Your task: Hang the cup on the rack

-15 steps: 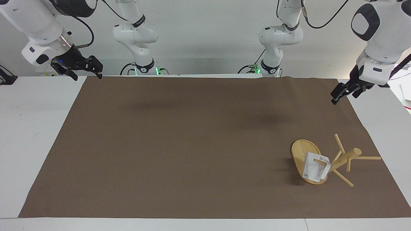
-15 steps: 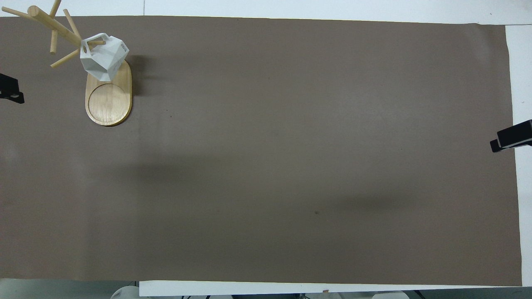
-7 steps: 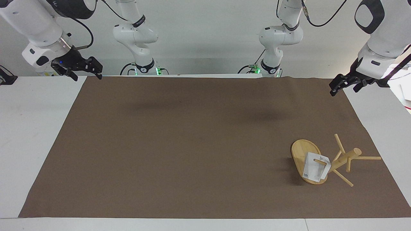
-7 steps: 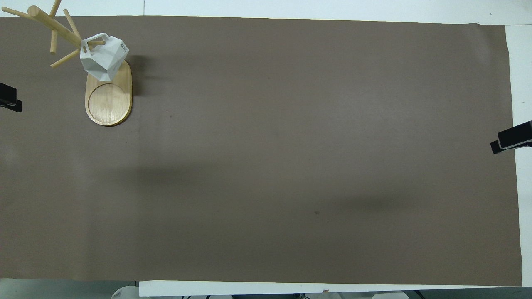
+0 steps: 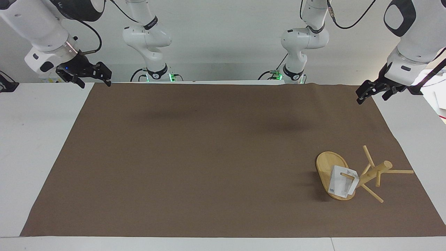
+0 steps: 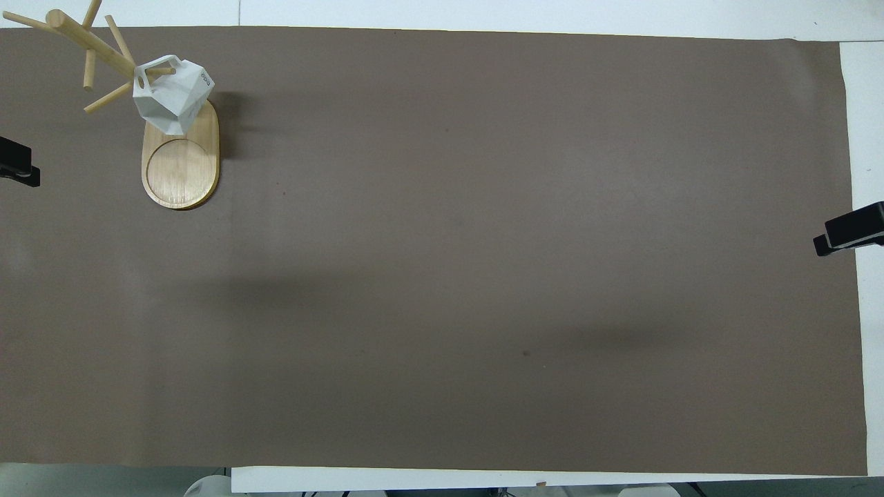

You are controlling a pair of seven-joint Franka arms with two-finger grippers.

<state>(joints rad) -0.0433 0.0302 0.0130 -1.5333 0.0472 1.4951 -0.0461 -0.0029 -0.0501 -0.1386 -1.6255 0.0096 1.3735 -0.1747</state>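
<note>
The bamboo rack (image 5: 375,172) stands on its oval base (image 5: 327,163) on the brown mat, toward the left arm's end of the table. The white faceted cup (image 5: 342,182) hangs by its handle on a low peg over the base. It also shows in the overhead view (image 6: 173,93), above the rack's base (image 6: 181,169). My left gripper (image 5: 374,94) is open and empty, in the air over the mat's edge at the left arm's end, well apart from the rack. My right gripper (image 5: 92,77) is open and empty, waiting over the middle of the mat's edge at the right arm's end.
The brown mat (image 5: 209,157) covers most of the white table (image 5: 35,139). Only the gripper tips show at the overhead view's sides, the left (image 6: 17,167) and the right (image 6: 846,235).
My left gripper has lifted a little and drawn back toward the robots, away from the rack. The cup, the rack and the right gripper have stayed where they were.
</note>
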